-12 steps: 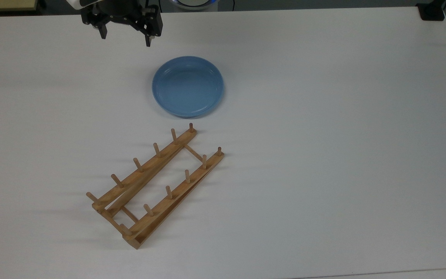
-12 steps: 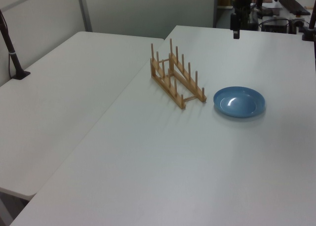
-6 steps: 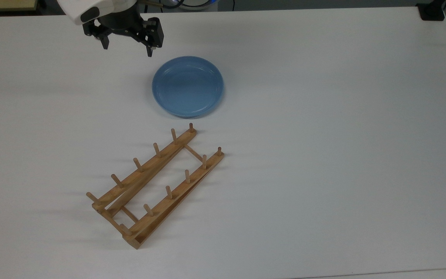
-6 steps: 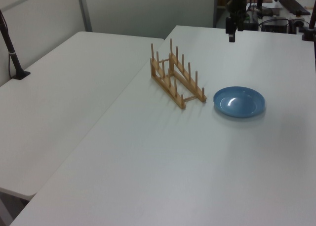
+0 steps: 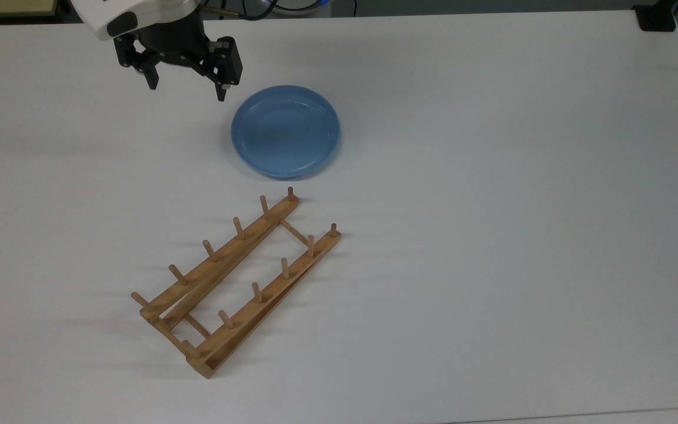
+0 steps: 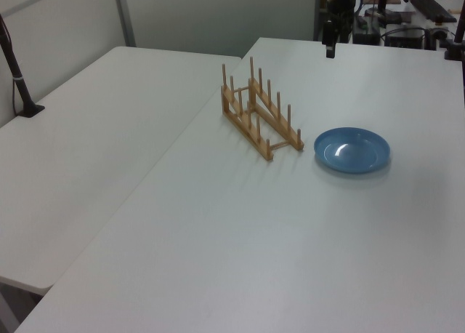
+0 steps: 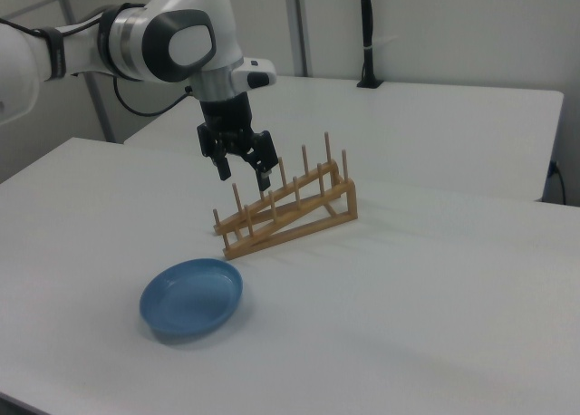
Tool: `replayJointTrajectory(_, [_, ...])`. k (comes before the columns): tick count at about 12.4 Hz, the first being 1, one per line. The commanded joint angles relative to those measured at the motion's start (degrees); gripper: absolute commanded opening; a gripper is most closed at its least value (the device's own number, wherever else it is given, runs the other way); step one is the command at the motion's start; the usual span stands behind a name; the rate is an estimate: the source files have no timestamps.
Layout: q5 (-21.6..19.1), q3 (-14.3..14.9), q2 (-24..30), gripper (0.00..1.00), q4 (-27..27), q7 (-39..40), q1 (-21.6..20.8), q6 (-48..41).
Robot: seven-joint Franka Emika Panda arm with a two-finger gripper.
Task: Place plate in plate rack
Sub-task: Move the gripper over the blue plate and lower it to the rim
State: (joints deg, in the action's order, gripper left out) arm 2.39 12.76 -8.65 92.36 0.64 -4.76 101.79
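Your arm (image 7: pixel 136 39) is glossy white with rounded shells, a dark grey disc cap on its joint and black bands between segments. A black cable runs beside it. The wrist narrows to a black cylinder carrying your black gripper (image 7: pixel 243 168), two slim fingers (image 5: pixel 220 88) on a blocky body.

The glossy light-blue plate (image 5: pixel 285 131) lies flat on the desk (image 5: pixel 492 176), near one end of the empty wooden plate rack (image 5: pixel 236 282), not touching it.
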Motion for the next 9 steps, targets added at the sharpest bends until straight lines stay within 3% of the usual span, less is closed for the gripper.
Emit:
replayJointTrajectory(1, [-3.87,0.33,-1.19,1.00,-0.78,1.29,-0.08,2.79])
replayJointTrajectory(9, [-3.35,0.25,-5.49,1.00,0.10,11.29,1.24,2.90])
